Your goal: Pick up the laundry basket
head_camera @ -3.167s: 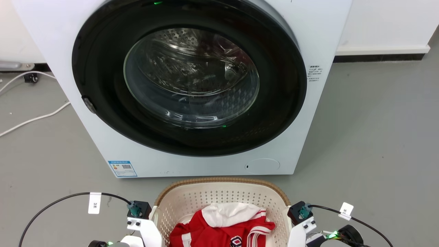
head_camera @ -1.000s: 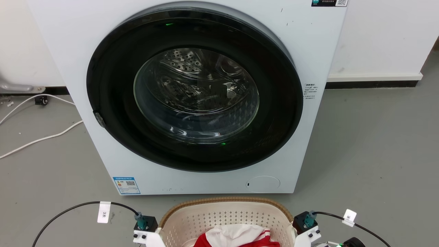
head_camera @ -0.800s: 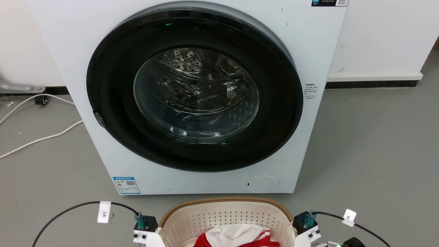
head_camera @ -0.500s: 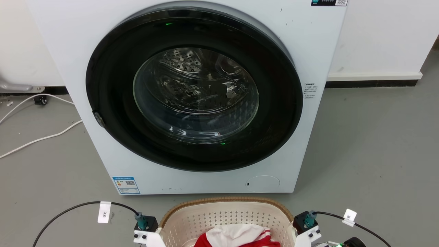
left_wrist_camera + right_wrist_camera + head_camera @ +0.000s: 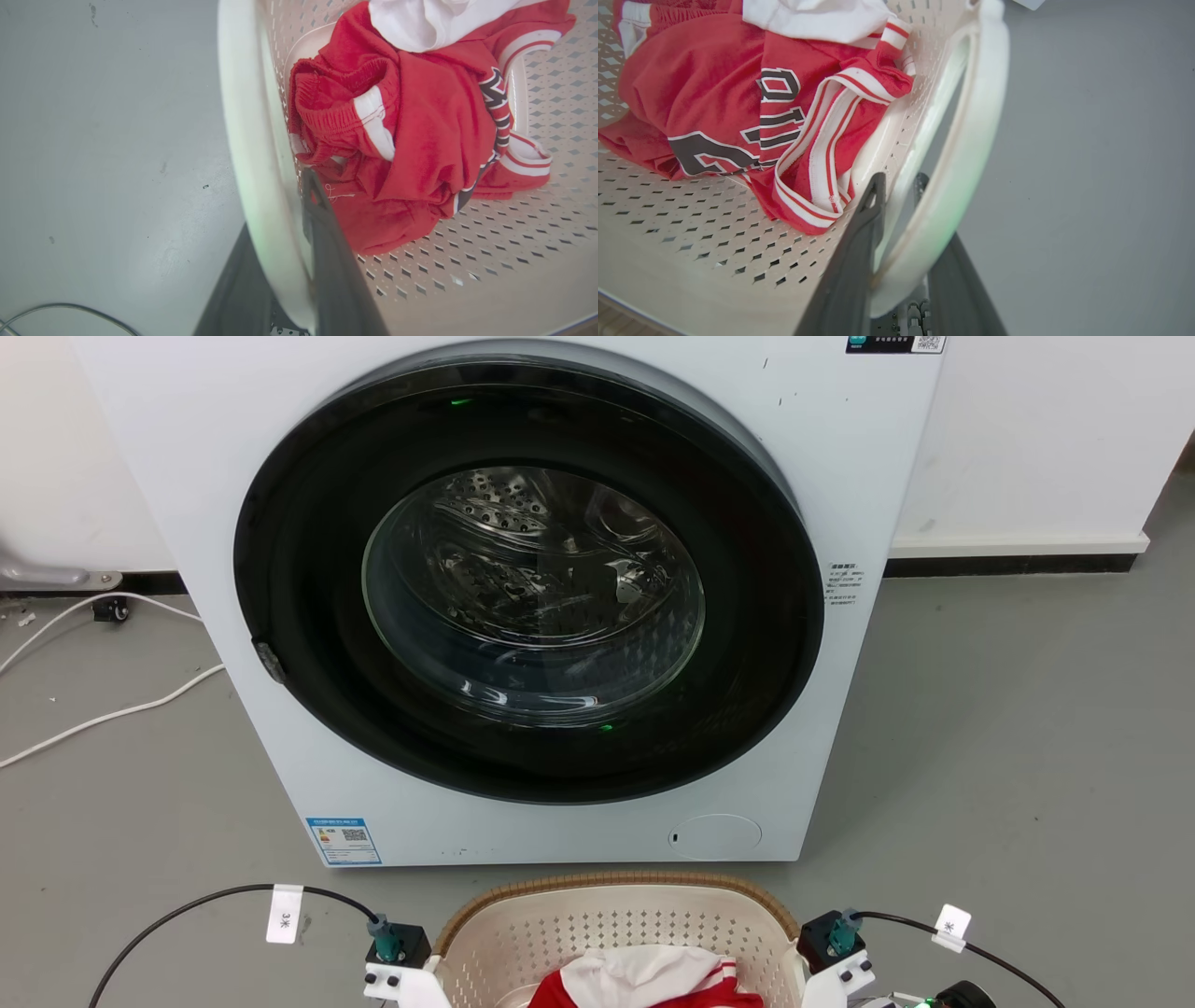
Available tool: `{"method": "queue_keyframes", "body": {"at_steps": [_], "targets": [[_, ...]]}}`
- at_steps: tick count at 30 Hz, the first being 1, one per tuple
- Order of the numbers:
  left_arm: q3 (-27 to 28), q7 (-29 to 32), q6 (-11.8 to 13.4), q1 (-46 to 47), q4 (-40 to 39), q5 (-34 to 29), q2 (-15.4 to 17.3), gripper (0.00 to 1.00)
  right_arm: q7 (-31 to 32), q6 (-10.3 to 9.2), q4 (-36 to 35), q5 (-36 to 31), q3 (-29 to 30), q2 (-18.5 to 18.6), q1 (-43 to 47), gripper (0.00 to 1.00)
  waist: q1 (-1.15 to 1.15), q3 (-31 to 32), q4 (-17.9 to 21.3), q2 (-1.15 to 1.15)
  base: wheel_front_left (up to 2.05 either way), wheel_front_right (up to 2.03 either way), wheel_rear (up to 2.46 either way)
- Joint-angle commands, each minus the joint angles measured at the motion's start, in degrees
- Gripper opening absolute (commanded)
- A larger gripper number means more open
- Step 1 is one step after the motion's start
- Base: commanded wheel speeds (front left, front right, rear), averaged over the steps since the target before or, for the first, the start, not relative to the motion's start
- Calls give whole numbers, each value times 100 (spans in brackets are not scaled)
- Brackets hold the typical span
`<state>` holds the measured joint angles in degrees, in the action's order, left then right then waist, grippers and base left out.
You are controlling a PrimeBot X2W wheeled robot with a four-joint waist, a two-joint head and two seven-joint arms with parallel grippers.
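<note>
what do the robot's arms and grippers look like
The left gripper and right gripper each have two long, flat, dark grey jaws. In the head view, white wrist brackets carry black boxes with teal plugs, and a black cable with a white paper tag runs from each.

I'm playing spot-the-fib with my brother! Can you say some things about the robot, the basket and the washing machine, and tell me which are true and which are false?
1. The washing machine has its round door shut. True.
2. The laundry basket is empty. False: red and white clothes lie in it.
3. The left pincer has a finger on each side of a white basket handle. True.
4. The right pincer is holding a red shirt. False: it clasps the other white handle.
</note>
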<state>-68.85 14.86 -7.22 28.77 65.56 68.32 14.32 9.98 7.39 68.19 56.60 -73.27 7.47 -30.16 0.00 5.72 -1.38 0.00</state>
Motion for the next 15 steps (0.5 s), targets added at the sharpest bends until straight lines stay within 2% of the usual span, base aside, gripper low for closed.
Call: {"method": "queue_keyframes", "body": {"at_steps": [1,15], "targets": [[-32,-30,-37,81,-15,16,-11,0,-21,19,-49,13,-19,5,-32,0,0,0,-2,0,0,0,0],[-147,-62,-38,78,-2,137,-25,0,-16,19,-64,-41,-19,20,20,0,0,19,-16,0,0,0,0]]}}
